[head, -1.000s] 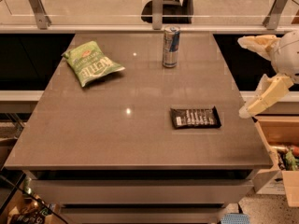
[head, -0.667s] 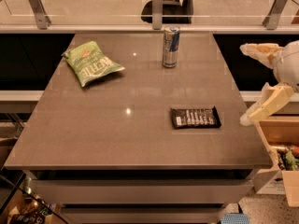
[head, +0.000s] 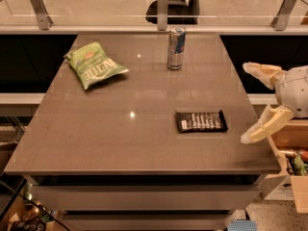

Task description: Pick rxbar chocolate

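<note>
Lying flat on the counter (head: pixel 144 143) near its right edge, the rxbar chocolate (head: pixel 201 121) looks light, thin and a bit bendy. The slick wrapper could skid, so I'd pinch across its narrow width, mid-bar. The gripper (head: pixel 244 103) hangs just off that edge, empty, its 2 jaws spread wide. The can (head: pixel 176 47) and chip bag (head: pixel 94 64) sit well apart.

The table (head: pixel 120 143) bears a chip bag (head: pixel 95 65), a can (head: pixel 176 47) and the rxbar chocolate (head: pixel 201 121); the pincer (head: pixel 244 103) gapes beside its edge.
</note>
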Controlling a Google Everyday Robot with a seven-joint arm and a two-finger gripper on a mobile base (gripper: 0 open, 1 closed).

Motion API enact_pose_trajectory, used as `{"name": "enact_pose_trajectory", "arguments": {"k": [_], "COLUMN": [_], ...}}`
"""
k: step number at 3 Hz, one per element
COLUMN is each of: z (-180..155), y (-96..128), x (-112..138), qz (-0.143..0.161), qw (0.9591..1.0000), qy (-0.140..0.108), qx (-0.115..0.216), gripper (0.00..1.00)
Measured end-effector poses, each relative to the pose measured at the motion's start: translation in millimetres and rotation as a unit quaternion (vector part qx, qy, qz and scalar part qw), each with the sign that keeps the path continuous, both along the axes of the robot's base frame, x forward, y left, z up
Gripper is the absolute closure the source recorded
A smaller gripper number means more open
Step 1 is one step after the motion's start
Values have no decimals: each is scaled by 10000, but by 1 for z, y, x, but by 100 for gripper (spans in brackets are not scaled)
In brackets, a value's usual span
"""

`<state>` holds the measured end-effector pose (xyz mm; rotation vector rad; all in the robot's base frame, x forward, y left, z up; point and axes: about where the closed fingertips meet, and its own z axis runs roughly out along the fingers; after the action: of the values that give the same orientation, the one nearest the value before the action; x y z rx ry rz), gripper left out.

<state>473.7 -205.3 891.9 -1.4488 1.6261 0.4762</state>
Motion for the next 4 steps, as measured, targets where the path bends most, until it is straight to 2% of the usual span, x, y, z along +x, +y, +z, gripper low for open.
{"name": "enact_pose_trajectory", "arguments": {"k": [2,3,4], "z": [-23,-35,-46], "y": [12,20,28], "x": [21,32,32], "qz": [318,520,758], "qw": [9983,9971,9948], "qy": [-94,31,275], "qx": [471,553,629], "gripper": [0,0,0]}}
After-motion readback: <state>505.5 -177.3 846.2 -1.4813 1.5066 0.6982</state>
